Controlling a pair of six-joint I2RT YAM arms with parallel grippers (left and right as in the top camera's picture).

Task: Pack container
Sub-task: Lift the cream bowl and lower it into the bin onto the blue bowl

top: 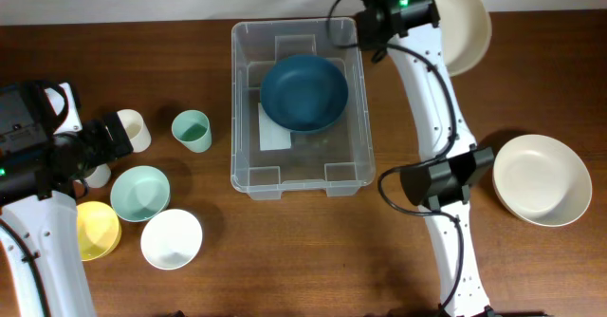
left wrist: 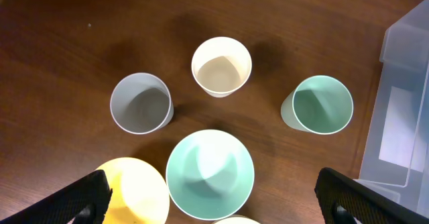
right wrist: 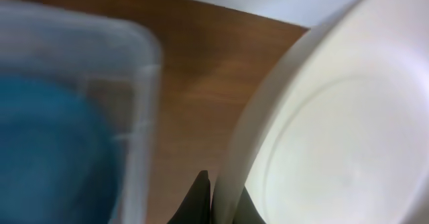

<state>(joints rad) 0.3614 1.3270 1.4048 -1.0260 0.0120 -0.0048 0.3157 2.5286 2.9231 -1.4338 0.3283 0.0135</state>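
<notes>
Early stage, we judge: only a dark blue round bowl (top: 303, 92) lies in the large clear plastic rectangular container (top: 248, 179), mid-table toward the far edge. Unpacked: a cream round bowl (top: 541, 179) at the right edge, small cups and bowls (top: 140, 192) near the left edge. The right fingers (right wrist: 200, 198) pinch the rim of a second cream bowl (right wrist: 335, 150) just beside the container's far right corner. The left fingers (left wrist: 87, 197) are spread wide above the cups, well apart from the container.

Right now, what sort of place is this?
Probably a robotics lab bench, not a kitchen: two robot arms at a wooden table, the right gripper pinching a cream bowl, a clear container holding a blue bowl, cups alongside.
</notes>
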